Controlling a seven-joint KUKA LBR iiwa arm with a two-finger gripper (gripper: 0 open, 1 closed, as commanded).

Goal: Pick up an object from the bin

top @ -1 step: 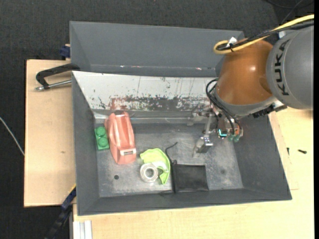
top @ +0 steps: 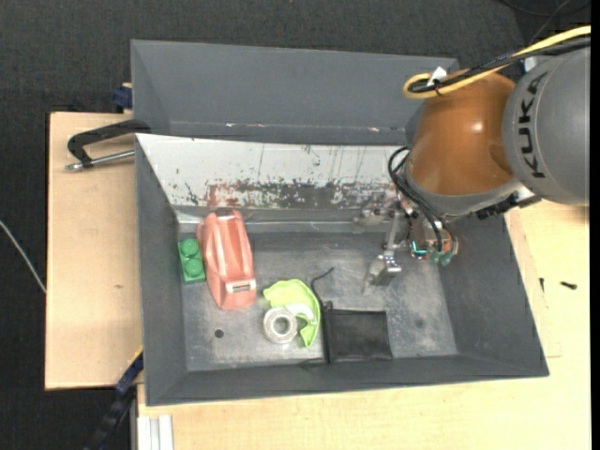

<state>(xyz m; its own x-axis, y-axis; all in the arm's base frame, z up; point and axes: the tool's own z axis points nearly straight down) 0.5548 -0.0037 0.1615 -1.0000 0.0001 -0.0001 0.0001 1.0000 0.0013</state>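
Nearest to us, at the front of the bin (top: 155,279), we see a flat black pad (top: 358,334) lying against the front wall, right of middle. Just left of it, touching its edge, sits a lime tape holder (top: 298,298) with a silver roll (top: 279,325). Further back and left lies a pink dispenser (top: 228,256), and a green block (top: 191,260) is tucked beside it by the left wall. A thin black wire (top: 322,277) lies mid-floor. Now the gripper (top: 382,272): it hangs over bare floor right of centre, just beyond the pad's far edge and apart from it. We cannot tell whether it is open or closed. Behind it, the arm's orange cover (top: 459,143) hangs over the back right corner.
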